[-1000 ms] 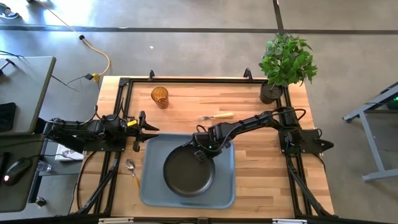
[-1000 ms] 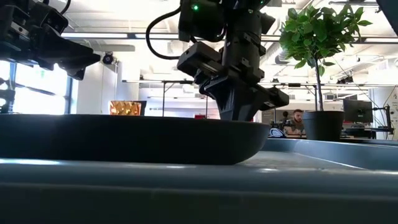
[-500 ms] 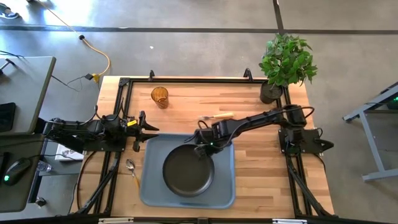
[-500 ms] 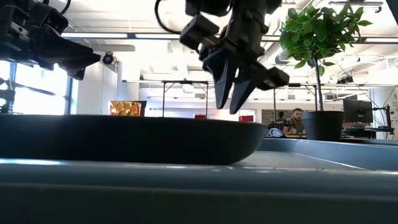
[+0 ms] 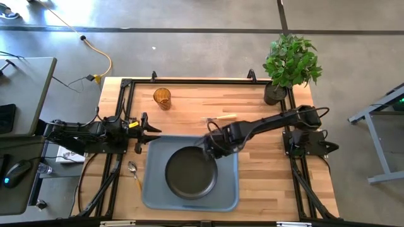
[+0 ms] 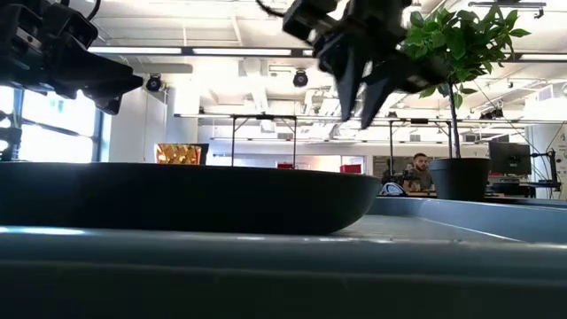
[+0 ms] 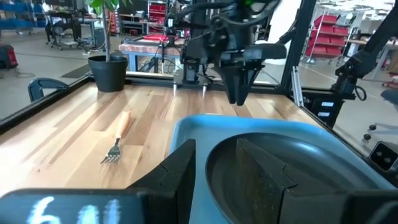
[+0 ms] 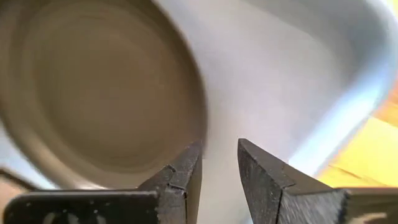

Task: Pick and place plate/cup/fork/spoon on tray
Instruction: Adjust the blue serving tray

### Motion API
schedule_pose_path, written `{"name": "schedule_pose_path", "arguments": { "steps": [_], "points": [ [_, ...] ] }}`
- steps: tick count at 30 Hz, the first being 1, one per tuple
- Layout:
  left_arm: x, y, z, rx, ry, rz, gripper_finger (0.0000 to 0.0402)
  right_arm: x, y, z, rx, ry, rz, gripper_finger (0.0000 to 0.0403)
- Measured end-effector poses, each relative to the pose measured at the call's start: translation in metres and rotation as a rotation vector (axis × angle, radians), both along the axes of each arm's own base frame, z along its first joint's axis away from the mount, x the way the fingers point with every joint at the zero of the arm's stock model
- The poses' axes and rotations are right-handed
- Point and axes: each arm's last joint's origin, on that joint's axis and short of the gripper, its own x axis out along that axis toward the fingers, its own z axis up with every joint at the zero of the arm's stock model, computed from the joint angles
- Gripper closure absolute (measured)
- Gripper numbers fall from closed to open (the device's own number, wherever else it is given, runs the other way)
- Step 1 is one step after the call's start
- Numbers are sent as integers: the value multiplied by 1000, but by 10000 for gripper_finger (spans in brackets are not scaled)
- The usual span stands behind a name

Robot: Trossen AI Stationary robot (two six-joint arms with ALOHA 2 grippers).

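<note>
Now plate [image 5: 191,173] on tray [image 5: 228,188], right hand [image 5: 210,147] above

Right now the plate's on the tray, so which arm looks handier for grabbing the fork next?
The right one, probably. Its fingers hang open and empty over the tray's far corner, just off the plate, and the fork lies on the table right beside that arm. The left arm waits at the table's left edge.
</note>
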Motion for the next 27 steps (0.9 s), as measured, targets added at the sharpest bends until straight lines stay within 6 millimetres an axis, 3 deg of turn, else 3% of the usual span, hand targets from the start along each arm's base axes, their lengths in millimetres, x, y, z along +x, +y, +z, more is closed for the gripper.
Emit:
{"name": "schedule_pose_path", "arguments": {
  "steps": [12,27],
  "points": [
    [0,0,0,-59,2,3,296,-30,37,-5,-152,182,-87,308],
    [0,0,0,-59,2,3,296,-51,65,-44,-113,221,-231,308]
  ]
}}
